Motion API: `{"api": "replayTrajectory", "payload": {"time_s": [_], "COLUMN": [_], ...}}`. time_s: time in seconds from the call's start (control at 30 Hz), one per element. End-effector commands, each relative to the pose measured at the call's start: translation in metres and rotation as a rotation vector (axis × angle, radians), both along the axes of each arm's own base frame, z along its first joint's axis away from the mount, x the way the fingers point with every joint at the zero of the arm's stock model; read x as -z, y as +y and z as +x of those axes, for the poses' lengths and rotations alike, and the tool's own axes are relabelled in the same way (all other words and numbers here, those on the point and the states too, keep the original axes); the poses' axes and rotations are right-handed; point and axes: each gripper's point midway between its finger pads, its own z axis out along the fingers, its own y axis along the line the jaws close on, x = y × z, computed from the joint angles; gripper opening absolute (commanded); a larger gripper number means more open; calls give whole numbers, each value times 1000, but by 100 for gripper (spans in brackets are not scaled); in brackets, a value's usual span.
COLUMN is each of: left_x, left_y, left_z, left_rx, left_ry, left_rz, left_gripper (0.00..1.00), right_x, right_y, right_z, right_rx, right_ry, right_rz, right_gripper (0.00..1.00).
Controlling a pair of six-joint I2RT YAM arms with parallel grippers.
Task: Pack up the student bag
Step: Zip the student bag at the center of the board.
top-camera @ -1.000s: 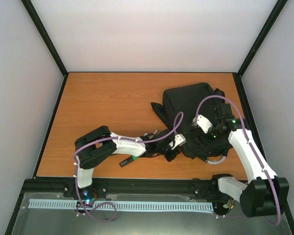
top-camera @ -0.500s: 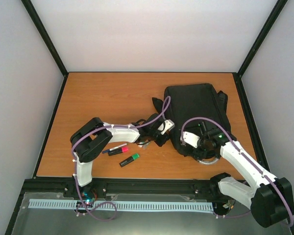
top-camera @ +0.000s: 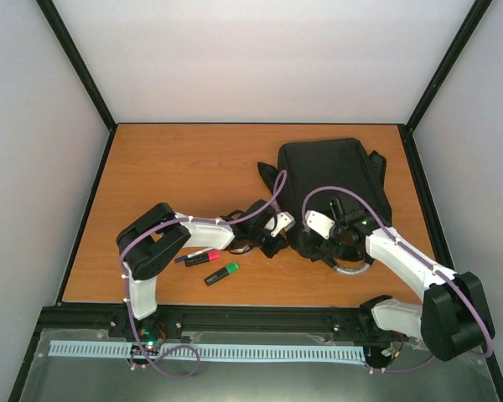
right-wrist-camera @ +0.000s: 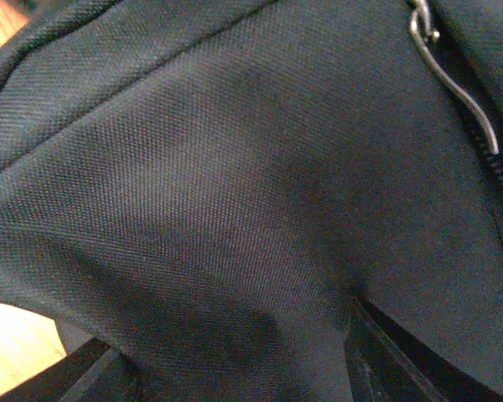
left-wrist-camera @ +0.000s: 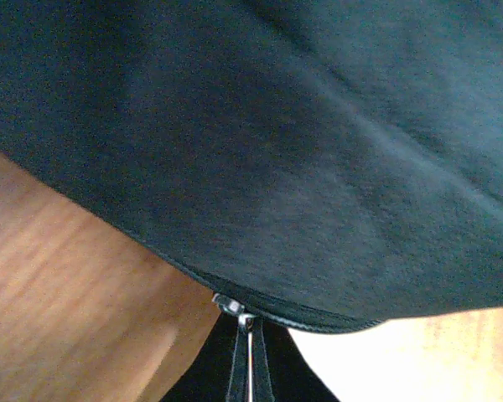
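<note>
A pink-capped marker [top-camera: 208, 254] and a green-capped highlighter [top-camera: 222, 273] lie on the table [top-camera: 168, 167], just in front of the left arm. The left gripper [top-camera: 274, 241] is pinched tight on a zip pull [left-wrist-camera: 248, 352] (thin, silvery) at the near-left edge of the student bag [top-camera: 335, 176]. The bag lies flat on the table's right half. The right gripper [top-camera: 325, 244] is against the bag's near end, and I cannot tell how far its jaws are spread.

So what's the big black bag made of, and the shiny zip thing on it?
The large black fabric backpack looks like woven cloth, probably nylon or polyester: a fine matte criss-cross weave shows. The slim silver zip pull looks like metal, since it gleams.
</note>
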Motion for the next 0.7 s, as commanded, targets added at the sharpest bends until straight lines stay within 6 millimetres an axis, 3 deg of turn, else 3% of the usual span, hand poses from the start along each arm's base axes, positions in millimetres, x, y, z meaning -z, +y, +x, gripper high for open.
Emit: {"api": "replayTrajectory", "payload": {"time_s": [0.0, 0.3, 0.47, 0.67], "left_x": [-9, -16, -30, -26], "left_y": [-16, -65, -84, -113], "left_z": [-39, -105, -106, -93], "left_rx": [82, 223, 224, 223], "left_ry": [69, 46, 54, 52], "left_rz": [-60, -78, -156, -155], "left_gripper": [1, 1, 1, 1], "right_x": [-32, -44, -61, -71], "right_y": [3, -5, -13, -43], "right_z": [20, -5, -26, -41], "right_rx": [40, 71, 84, 153], "right_ry": [-125, -114, -115, -124], "right_rz": [42, 75, 97, 34], "right_gripper": [61, 66, 77, 85]}}
